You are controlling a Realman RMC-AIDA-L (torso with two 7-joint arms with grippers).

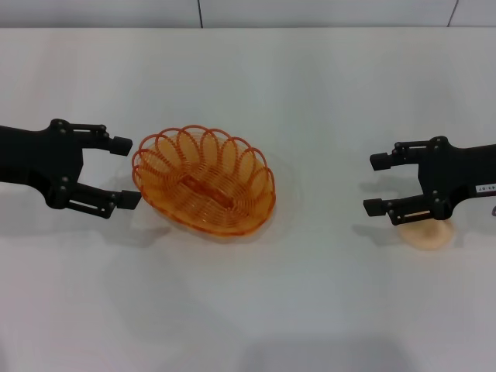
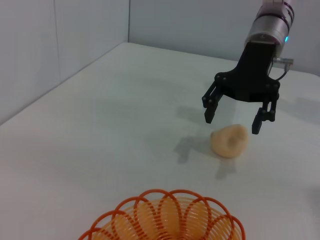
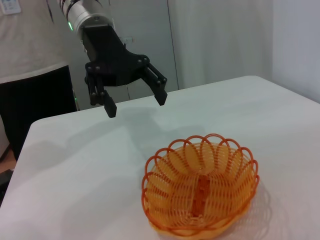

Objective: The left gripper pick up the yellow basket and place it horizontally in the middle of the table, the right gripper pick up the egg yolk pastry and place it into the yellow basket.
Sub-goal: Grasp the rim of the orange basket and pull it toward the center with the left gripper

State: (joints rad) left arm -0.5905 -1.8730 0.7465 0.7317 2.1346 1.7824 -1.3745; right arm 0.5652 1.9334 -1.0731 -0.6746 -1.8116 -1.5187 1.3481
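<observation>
The yellow basket (image 1: 205,182) stands upright and empty on the white table (image 1: 310,93), left of centre; it also shows in the right wrist view (image 3: 200,187) and partly in the left wrist view (image 2: 165,217). My left gripper (image 1: 124,172) is open, hovering just left of the basket's rim, apart from it; it also shows in the right wrist view (image 3: 135,100). The egg yolk pastry (image 1: 428,232) lies on the table at the right, seen too in the left wrist view (image 2: 230,141). My right gripper (image 1: 375,184) is open and empty, hovering above the pastry; it also shows in the left wrist view (image 2: 234,119).
A grey wall (image 1: 232,12) runs along the table's far edge. A person in dark trousers (image 3: 30,100) stands beyond the table's left end.
</observation>
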